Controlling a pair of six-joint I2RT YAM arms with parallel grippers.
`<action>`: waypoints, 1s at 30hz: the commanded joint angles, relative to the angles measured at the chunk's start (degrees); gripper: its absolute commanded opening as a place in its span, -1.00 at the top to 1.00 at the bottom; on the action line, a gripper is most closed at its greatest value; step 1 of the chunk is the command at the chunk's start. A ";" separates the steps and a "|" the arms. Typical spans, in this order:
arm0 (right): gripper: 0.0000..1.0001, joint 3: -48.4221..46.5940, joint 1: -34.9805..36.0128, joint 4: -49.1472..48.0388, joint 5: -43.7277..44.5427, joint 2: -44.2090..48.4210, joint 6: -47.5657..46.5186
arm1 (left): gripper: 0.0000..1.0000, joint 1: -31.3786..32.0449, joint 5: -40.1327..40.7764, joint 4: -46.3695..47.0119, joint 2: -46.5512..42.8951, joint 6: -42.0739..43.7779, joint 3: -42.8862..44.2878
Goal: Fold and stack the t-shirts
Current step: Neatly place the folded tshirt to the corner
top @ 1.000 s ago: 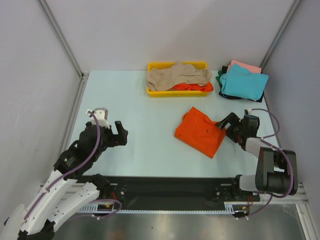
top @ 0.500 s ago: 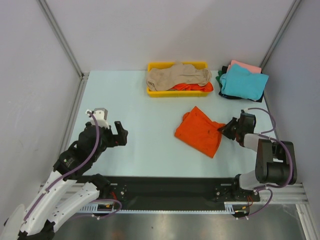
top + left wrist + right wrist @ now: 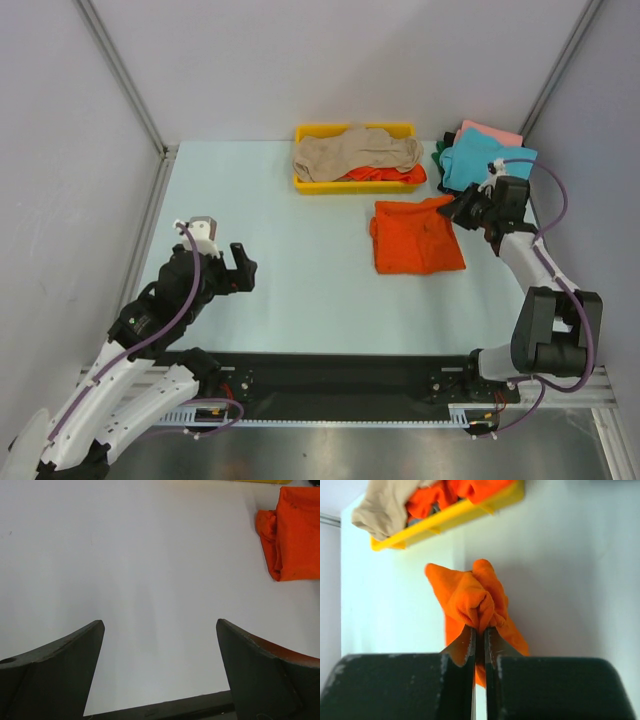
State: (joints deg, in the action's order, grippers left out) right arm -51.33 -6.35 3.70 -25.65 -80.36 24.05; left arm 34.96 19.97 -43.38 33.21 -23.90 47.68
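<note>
A folded bright orange t-shirt (image 3: 417, 236) lies on the table right of centre, and my right gripper (image 3: 452, 209) is shut on its far right corner, the cloth (image 3: 475, 600) bunched between the jaws. Behind it a stack of folded t-shirts, teal (image 3: 487, 166) on top, pink (image 3: 492, 132) under it and a dark green edge (image 3: 440, 155) at its left, sits at the back right. A beige t-shirt (image 3: 355, 152) and more orange cloth (image 3: 385, 174) lie in the yellow tray (image 3: 312, 184). My left gripper (image 3: 220, 262) hovers open over bare table at the left; the orange t-shirt (image 3: 295, 532) shows at its upper right.
Grey walls with metal posts close in the table on three sides. A black rail (image 3: 330, 385) runs along the near edge between the arm bases. The yellow tray (image 3: 470, 511) stands just beyond the held shirt in the right wrist view.
My right gripper closed on the orange t-shirt's right corner and dragged it up and toward the back right, turning the shirt square. The left arm has not moved.
</note>
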 commanded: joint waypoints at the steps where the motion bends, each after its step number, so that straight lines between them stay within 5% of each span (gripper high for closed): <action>1: 1.00 -6.75 -0.33 2.79 -3.53 -1.55 -1.38 | -1.00 -0.51 -0.72 1.98 0.19 0.96 -0.04; 30: 1.00 -45.24 -4.99 12.90 0.95 -15.79 -14.38 | -0.99 -0.51 -2.48 2.33 4.49 1.49 -0.13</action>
State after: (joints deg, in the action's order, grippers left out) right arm -90.96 -11.27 18.55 -24.82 -96.03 12.25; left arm 34.89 17.80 -42.57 37.36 -23.83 47.64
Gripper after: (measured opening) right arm 0.046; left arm 0.996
